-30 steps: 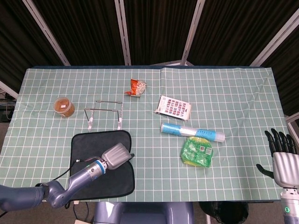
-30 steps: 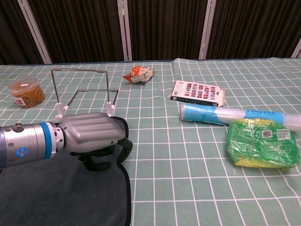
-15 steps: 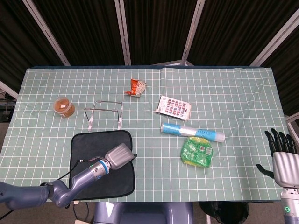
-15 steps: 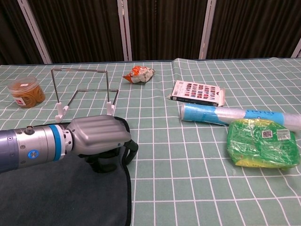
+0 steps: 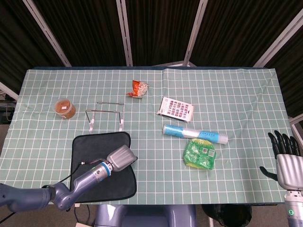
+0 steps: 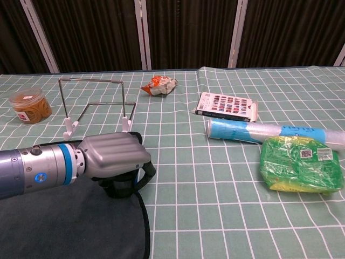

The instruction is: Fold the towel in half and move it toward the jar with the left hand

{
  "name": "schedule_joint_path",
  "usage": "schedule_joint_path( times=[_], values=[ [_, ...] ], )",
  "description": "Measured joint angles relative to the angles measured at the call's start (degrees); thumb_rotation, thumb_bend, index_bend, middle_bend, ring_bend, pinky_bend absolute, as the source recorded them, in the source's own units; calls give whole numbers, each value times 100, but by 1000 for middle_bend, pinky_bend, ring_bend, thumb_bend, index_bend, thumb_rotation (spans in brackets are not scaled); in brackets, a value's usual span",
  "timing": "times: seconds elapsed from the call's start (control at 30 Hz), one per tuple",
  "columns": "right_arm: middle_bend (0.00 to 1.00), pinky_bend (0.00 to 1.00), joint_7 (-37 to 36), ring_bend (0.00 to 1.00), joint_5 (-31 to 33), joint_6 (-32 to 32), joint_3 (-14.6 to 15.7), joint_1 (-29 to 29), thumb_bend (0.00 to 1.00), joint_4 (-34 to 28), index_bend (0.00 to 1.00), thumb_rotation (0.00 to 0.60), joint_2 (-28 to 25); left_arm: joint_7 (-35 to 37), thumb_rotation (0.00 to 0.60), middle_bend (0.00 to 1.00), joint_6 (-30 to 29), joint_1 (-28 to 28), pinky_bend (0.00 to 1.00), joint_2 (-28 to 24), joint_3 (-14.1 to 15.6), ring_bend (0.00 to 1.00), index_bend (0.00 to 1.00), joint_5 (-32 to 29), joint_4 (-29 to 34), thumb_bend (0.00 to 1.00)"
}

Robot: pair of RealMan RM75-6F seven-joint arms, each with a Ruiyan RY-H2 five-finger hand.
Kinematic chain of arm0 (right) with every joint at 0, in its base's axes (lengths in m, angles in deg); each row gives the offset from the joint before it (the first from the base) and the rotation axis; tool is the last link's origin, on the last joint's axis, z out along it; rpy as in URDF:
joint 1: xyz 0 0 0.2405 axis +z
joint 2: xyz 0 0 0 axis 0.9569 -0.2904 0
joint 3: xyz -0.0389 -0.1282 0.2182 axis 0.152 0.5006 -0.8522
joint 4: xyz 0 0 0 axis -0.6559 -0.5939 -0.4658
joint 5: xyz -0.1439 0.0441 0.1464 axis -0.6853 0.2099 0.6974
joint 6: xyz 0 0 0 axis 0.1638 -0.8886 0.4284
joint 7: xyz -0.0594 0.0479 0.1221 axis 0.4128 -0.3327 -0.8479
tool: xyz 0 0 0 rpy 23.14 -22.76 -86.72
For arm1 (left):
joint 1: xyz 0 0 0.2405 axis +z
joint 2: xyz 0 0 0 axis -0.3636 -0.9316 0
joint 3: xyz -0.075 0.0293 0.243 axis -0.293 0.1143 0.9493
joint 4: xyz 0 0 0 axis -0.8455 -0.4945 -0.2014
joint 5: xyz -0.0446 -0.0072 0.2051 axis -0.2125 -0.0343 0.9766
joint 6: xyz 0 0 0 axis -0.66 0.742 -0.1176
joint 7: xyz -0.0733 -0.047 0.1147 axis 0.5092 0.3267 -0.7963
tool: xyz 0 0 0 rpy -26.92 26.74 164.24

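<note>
Dark towel [image 5: 99, 163] flat at near-left table edge, right edge bunched under left hand [image 5: 121, 158]. Fingers [image 6: 121, 186] curled, apparently pinching that edge. Jar [image 5: 65, 108] lies far-left of towel, left of wire rack [image 5: 105, 115]. Right hand [image 5: 286, 163] spread, empty, well apart.

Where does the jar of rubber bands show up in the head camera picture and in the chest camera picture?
Head view: the jar sits at the left of the table, left of the wire rack.
Chest view: the jar is at the far left edge, mid-height.
Shared landmark: the wire rack, just right of the jar in both.
</note>
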Motion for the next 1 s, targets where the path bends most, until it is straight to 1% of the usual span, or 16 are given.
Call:
schedule_joint_path(
  times=[0.2,0.5,0.63,0.77,1.0],
  values=[
    [0,0,-10,0,-4,-4,5,2,0,-5,0,600,-8,-3,600,905,-36,-3,1000,-21,23,903,662,-20,23,554],
    [0,0,-20,0,-21,-9,18,3,0,-13,0,600,-15,32,600,905,-68,-1,1000,-82,47,903,679,-47,77,658],
    [0,0,-30,0,-33,-6,25,0,0,-23,15,600,-24,73,600,904,-112,11,1000,-150,53,903,690,-38,134,673],
    [0,0,-38,0,-55,7,32,-4,0,-35,0,600,-32,123,600,904,-185,36,1000,-276,67,903,692,7,254,678],
    [0,0,-35,0,-118,23,61,-10,0,-67,0,600,-42,282,600,904,-509,219,1000,-814,245,903,702,321,701,684]
  ],
)
